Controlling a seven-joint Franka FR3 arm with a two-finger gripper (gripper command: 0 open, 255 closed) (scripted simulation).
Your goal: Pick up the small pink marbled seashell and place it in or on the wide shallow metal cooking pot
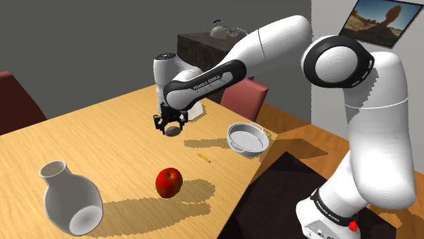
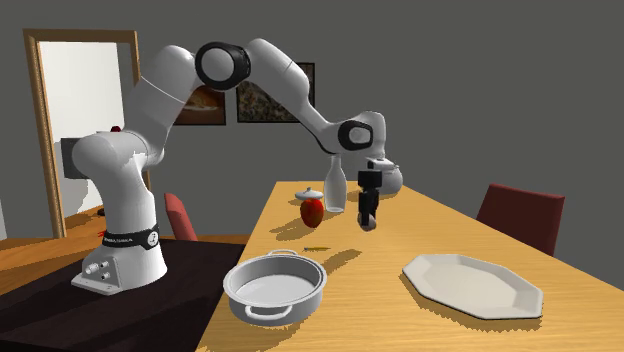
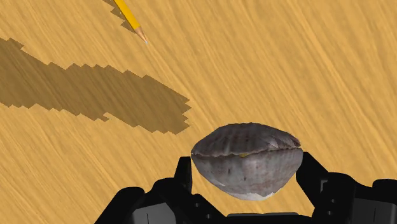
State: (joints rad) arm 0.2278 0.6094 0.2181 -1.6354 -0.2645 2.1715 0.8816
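Observation:
The seashell (image 3: 247,159) is a greyish-pink ribbed clam shape, clasped between my two black fingers. My gripper (image 1: 172,127) is shut on the seashell (image 1: 173,130) and holds it in the air above the wooden table (image 1: 102,142). In the second exterior view my gripper (image 2: 369,218) hangs over the table with the seashell (image 2: 369,221) at its tips. The wide shallow metal pot (image 1: 247,138) with two handles sits near the table edge, toward the shoulder view's right of my gripper. In the second exterior view the pot (image 2: 274,285) stands at the near table edge.
A red apple (image 1: 168,182) and a white vase (image 1: 70,199) sit on the table toward the shoulder view's lower left. A yellow pencil (image 3: 130,17) lies on the wood under the hand. A white plate (image 2: 472,285), a bottle (image 2: 335,185) and a teapot (image 2: 388,179) also stand there.

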